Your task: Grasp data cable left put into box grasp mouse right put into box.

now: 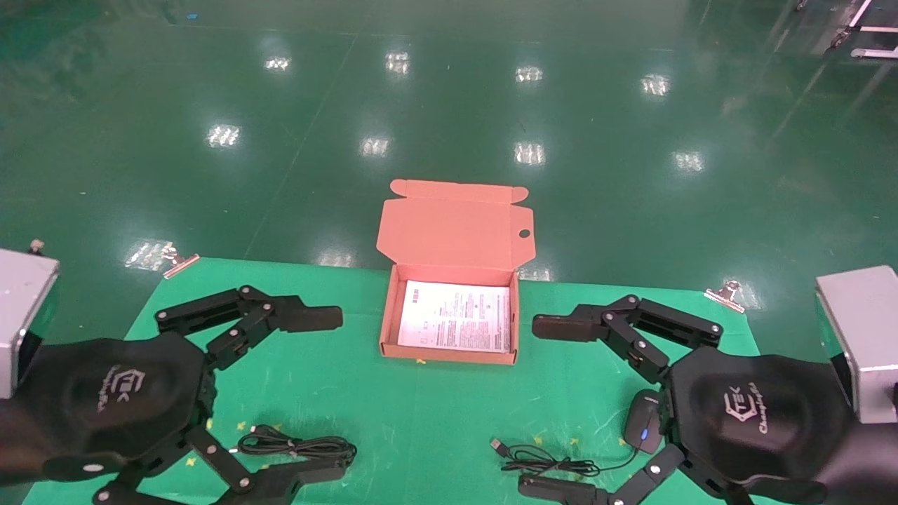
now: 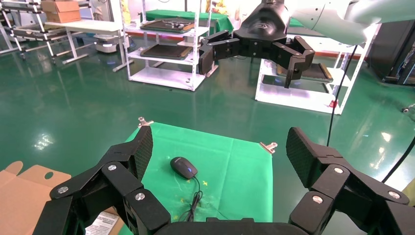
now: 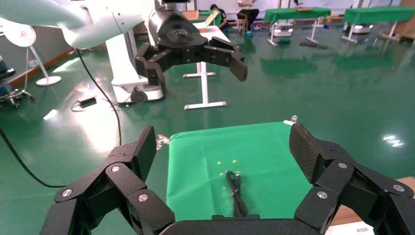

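Left gripper above data cable.

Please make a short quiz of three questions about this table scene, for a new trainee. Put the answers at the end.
1. True or false: the box already holds the mouse.
2. Which hand is nearer the data cable: A) left hand B) right hand
3. Fill in: inside the box lies a printed white ____.

Key: 1 false, the mouse lies on the green mat, partly under the right hand. 2 A. 3 sheet. Both hands are open and hold nothing.
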Controlling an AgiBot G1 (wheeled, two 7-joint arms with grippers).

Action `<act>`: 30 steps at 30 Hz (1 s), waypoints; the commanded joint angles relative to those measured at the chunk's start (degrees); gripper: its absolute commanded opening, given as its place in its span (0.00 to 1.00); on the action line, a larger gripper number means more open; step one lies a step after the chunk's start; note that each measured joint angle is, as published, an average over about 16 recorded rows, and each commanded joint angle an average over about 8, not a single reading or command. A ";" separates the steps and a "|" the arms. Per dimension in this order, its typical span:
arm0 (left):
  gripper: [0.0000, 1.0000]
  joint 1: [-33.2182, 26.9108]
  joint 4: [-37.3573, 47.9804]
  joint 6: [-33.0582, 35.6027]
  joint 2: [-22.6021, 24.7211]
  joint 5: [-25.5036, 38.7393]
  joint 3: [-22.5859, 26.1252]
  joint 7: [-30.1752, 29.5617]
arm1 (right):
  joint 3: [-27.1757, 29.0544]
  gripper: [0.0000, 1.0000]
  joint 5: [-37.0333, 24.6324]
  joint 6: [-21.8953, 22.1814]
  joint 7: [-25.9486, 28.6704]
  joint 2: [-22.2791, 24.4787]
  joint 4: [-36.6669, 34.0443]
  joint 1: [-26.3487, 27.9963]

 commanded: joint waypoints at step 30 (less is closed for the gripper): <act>1.00 -17.89 -0.63 4.45 4.99 30.34 18.07 -6.68 | -10.22 1.00 -31.43 -3.02 -17.82 0.53 3.96 14.00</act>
